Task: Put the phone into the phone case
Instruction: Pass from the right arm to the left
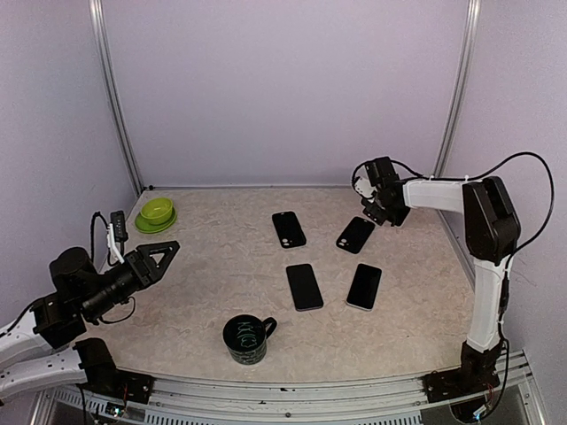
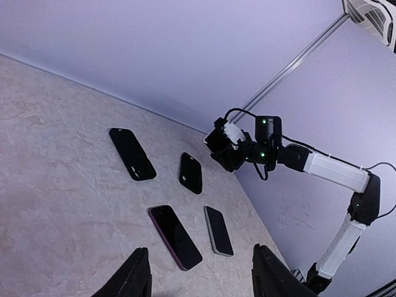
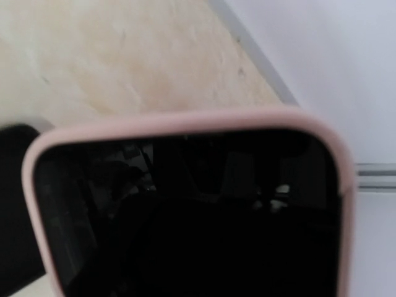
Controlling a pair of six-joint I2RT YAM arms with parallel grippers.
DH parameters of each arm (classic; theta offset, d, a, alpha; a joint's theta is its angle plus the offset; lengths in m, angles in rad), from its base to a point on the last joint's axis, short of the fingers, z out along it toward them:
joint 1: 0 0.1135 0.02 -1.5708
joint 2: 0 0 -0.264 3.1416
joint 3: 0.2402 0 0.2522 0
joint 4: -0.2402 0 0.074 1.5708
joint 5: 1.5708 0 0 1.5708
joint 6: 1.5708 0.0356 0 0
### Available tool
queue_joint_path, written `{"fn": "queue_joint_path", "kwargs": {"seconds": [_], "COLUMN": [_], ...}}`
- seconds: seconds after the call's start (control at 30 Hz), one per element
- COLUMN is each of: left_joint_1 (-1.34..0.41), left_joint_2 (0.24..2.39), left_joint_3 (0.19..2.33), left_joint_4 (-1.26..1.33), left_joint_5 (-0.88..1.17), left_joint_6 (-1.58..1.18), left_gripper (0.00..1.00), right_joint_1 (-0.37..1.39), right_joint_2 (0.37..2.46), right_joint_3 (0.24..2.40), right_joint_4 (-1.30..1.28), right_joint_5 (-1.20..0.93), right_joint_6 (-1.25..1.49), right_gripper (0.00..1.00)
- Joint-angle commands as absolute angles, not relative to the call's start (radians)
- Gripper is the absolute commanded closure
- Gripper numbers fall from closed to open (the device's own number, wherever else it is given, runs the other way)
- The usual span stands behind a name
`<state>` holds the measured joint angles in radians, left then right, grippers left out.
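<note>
The left hand [image 1: 168, 251] hangs high over the worktop's [image 1: 204, 301] left side, fingers spread wide, holding nothing. Just behind it sits a green bowl [image 1: 156, 212]; a black mug [image 1: 246, 339] stands near the front edge. Four dark phone shapes lie flat and apart: rear-left phone [image 1: 288, 229], front-left phone [image 1: 304, 286], rear-right phone [image 1: 355, 235] and front-right phone [image 1: 364, 286] — which one is an empty case I cannot tell. The right hand [image 1: 376, 215] hovers at the rear-right phone, holding a pink-rimmed dark slab [image 3: 185, 210] that fills its own camera.
</note>
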<state>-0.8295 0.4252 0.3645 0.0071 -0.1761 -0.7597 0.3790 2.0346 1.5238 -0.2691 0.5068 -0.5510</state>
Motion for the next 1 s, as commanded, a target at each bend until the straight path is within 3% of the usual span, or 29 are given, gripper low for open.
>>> {"fn": "queue_joint_path", "kwargs": {"seconds": [0.0, 0.97], "left_joint_1": [-0.819, -0.765], "left_joint_2": [0.399, 0.370], "left_joint_3": [0.348, 0.295], "left_joint_4": [0.014, 0.042], "left_joint_5": [-0.158, -0.100], "left_joint_6": [-0.763, -0.794], "left_gripper": [0.45, 0.45], "right_joint_1": [0.324, 0.247], "right_joint_2": [2.094, 2.162], "right_joint_3": [1.564, 1.547], "right_joint_4": [-0.217, -0.400], "right_joint_5": [0.578, 0.332], "right_joint_6": [-0.621, -0.508], "right_gripper": [0.29, 0.20]}}
